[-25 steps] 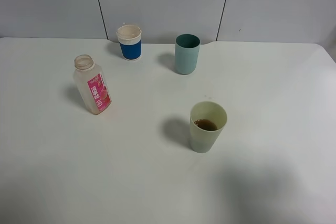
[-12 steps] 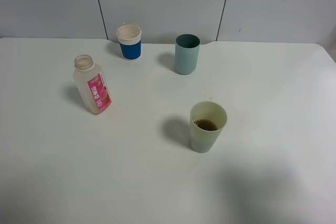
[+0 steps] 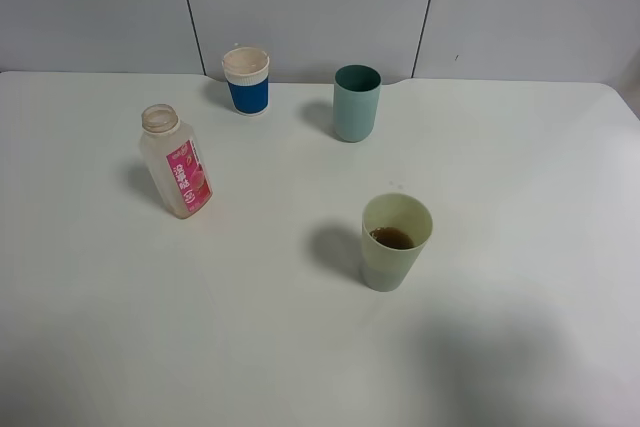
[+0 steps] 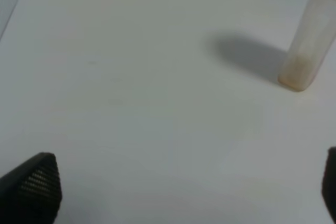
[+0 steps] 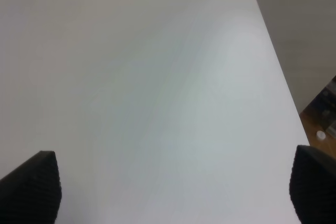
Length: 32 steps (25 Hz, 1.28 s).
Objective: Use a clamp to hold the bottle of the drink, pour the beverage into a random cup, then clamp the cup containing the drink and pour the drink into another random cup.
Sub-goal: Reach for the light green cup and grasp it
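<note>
On a white bench (image 3: 500, 167), seen from a high camera, stand one bottle and three cups, all upright and well apart from each other. One small translucent bottle (image 3: 178, 165) with a pink label stands toward the left, its wide neck open. Toward the back stands one white paper cup (image 3: 246, 80) with a blue band. To its right stands one teal tumbler (image 3: 356, 103) with a darker inside. Nearer the front and right of the middle stands one pale yellow-green tumbler (image 3: 395, 243). It holds a shallow pool of dark brown beverage (image 3: 391, 238) at the bottom.

Two hands show, each only in its own wrist view. The left hand (image 4: 184, 187) hangs above bare bench. Its two black ribbed fingertips (image 4: 39, 182) sit at opposite edges of the picture, spread wide, with nothing between them. The bottle (image 4: 310, 45) stands ahead of it and off to one side, untouched, casting a soft shadow. The right hand (image 5: 173, 184) also has its two black fingertips (image 5: 31, 182) spread well apart, gripping nothing. It is over bare bench near an edge, with the floor (image 5: 294, 35) visible beyond.
</note>
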Motion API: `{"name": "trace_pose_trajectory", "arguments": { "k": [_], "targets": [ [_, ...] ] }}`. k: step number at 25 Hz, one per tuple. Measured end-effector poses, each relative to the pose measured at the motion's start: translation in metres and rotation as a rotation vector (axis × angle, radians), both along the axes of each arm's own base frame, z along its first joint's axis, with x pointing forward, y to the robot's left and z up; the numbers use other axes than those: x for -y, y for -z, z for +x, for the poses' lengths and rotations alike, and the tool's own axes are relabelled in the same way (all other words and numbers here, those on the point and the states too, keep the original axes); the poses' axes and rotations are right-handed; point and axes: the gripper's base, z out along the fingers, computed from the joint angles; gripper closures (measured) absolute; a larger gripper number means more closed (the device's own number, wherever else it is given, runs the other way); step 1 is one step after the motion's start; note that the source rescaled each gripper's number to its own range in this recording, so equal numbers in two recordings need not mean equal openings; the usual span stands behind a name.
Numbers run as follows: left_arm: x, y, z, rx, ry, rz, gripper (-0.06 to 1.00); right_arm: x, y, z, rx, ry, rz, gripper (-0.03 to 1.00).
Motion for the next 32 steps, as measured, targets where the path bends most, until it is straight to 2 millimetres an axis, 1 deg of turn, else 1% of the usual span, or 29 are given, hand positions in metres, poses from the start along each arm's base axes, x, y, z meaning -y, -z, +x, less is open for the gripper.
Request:
{"name": "trace_pose_trajectory", "arguments": {
  "k": [12,14,16,19,21,23,27,29,32],
  "targets": [
    [0.000,0.000,0.000,0.000,0.000,0.000,-0.05,-0.001,0.000,0.000,0.003,-0.006,0.009,0.37],
    [0.000,0.000,0.000,0.000,0.000,0.000,-0.05,-0.001,-0.005,0.001,0.017,-0.011,0.014,0.37],
    [0.000,0.000,0.000,0.000,0.000,0.000,-0.05,-0.001,-0.018,0.004,0.037,-0.010,0.012,0.37],
    [0.000,0.000,0.000,0.000,0.000,0.000,-0.05,0.001,-0.037,0.021,0.020,-0.008,0.014,0.37],
    [0.000,0.000,0.000,0.000,0.000,0.000,-0.05,0.004,-0.045,0.039,-0.017,-0.007,0.020,0.37],
    [0.000,0.000,0.000,0.000,0.000,0.000,-0.05,0.007,-0.049,0.058,-0.057,-0.005,0.024,0.37],
    [0.000,0.000,0.000,0.000,0.000,0.000,-0.05,0.012,-0.047,0.098,-0.111,0.000,0.028,0.37],
    [0.000,0.000,0.000,0.000,0.000,0.000,-0.05,0.015,-0.043,0.117,-0.136,0.002,0.031,0.37],
    [0.000,0.000,0.000,0.000,0.000,0.000,-0.05,0.018,-0.034,0.140,-0.182,0.004,0.034,0.37]
  ]
}}
